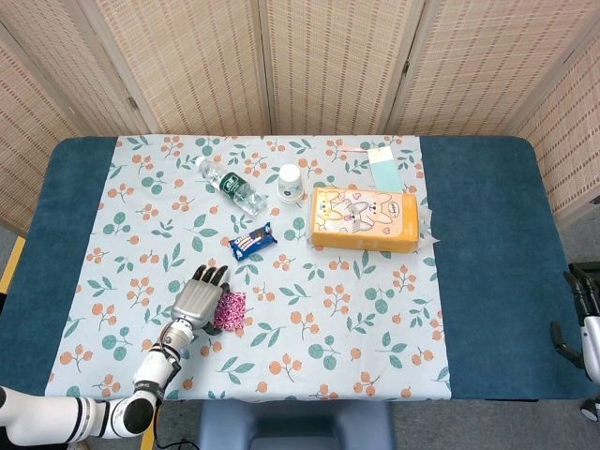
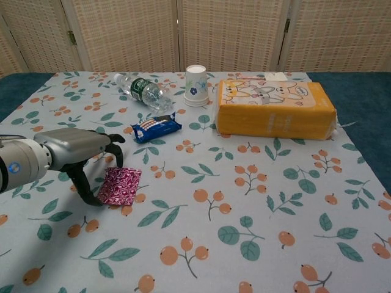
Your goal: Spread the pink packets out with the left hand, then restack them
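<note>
Head view: left hand (image 1: 199,302) sits lower left of centre, fingers draped over the left edge of the pink packets (image 1: 231,310); only one pink patch shows, so they look restacked or nearly so. Right hand (image 1: 586,309) is at the far right edge, off the table; can't tell its state.

Chest view: left hand (image 2: 91,155) arches over the pink packets (image 2: 120,186), thumb and fingers spread at the pile's left edge, not clearly clamped. Judgement: spread done, restack in final squaring-up.

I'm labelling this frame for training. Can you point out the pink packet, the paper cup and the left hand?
pink packet (image 2: 121,185), chest view, middle of its patterned face
paper cup (image 2: 196,85), chest view, side wall with the blue print
left hand (image 1: 199,302), head view, back of the hand
</note>
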You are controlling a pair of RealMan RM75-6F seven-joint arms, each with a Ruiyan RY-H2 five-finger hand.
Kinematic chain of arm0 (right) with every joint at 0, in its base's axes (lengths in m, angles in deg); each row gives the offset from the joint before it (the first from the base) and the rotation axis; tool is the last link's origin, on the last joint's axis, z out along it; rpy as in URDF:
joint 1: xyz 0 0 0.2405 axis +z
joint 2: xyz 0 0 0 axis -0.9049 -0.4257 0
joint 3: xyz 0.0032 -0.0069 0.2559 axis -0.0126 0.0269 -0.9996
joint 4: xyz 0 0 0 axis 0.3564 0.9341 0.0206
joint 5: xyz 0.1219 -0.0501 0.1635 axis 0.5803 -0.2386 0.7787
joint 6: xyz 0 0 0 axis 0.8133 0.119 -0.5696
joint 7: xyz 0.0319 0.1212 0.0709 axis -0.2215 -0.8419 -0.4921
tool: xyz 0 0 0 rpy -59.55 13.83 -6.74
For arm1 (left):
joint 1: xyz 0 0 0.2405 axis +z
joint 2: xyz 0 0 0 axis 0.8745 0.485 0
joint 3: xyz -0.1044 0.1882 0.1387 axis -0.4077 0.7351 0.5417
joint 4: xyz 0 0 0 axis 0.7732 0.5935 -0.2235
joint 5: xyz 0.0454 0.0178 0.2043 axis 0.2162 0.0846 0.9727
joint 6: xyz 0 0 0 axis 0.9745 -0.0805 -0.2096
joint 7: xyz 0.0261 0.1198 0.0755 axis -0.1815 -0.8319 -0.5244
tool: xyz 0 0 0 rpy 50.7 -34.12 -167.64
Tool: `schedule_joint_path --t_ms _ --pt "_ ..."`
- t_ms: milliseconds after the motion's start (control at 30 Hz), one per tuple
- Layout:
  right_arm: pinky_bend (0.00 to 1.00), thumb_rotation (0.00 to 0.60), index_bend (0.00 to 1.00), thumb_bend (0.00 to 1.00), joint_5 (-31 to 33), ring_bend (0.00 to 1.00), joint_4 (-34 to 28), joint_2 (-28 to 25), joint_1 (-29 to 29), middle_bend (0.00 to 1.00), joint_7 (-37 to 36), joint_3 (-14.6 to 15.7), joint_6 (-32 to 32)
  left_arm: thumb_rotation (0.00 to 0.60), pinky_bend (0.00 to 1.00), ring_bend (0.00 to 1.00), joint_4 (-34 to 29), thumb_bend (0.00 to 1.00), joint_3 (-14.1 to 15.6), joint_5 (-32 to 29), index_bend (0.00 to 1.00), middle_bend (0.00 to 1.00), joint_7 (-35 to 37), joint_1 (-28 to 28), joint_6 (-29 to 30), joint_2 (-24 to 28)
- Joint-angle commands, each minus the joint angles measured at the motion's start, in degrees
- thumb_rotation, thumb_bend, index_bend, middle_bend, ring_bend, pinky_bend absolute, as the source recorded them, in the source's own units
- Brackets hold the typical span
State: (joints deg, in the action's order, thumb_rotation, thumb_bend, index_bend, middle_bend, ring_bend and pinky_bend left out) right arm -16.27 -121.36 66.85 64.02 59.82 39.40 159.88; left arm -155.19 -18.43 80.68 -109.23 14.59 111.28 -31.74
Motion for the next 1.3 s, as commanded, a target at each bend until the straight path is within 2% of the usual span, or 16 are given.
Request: schedule_joint_path --t_ms 33,167,433,667,867,1033,1300 --pt "0.00 0.600 0.00 0.48 0.0 0.00 0.0 0.0 0.0 0.07 0.0 0.0 0.0 0.569 0.00 0.00 0.1 0.15 0.1 0.0 0.31 0.00 0.0 -0.1 0.2 -0.1" --pt "0.00 0.600 0.00 0.48 -0.1 0.00 0.0 0.0 0.0 0.07 0.0 0.0 0.0 0.572 0.00 0.00 -0.1 0.15 0.3 0.3 0.25 0.00 0.6 -0.1 0.3 -0.1" --pt "0.00 0.600 0.00 0.48 -0.1 0.00 0.0 -0.1 0.1 0.07 -0.1 -0.2 0.1 0.572 0.00 0.00 -1.8 0.15 0.7 1.4 0.20 0.00 2.1 0.2 0.6 1.0" --pt "0.00 0.600 0.00 0.48 -0.2 0.00 -0.2 -0.5 0.2 0.07 -0.2 -0.4 0.0 0.570 0.00 0.00 -5.8 0.15 0.6 4.7 0.20 0.00 6.7 2.9 3.6 6.5" --pt "0.00 0.600 0.00 0.48 -0.4 0.00 -0.7 -1.1 0.6 0.07 0.0 -0.5 -0.2 0.573 0.00 0.00 -7.4 0.15 0.7 8.8 0.21 0.00 13.7 7.8 7.8 13.9" --pt "0.00 0.600 0.00 0.48 -1.3 0.00 -2.0 -2.2 1.3 0.07 -1.1 -0.5 -1.0 0.600 0.00 0.00 -6.8 0.15 0.6 13.6 0.22 0.00 21.5 13.3 13.3 18.9" --pt "0.00 0.600 0.00 0.48 -2.0 0.00 -3.7 -4.0 2.8 0.07 -2.8 -0.3 -3.2 0.600 0.00 0.00 -3.1 0.16 1.5 22.6 0.26 0.04 33.6 22.7 22.6 22.3"
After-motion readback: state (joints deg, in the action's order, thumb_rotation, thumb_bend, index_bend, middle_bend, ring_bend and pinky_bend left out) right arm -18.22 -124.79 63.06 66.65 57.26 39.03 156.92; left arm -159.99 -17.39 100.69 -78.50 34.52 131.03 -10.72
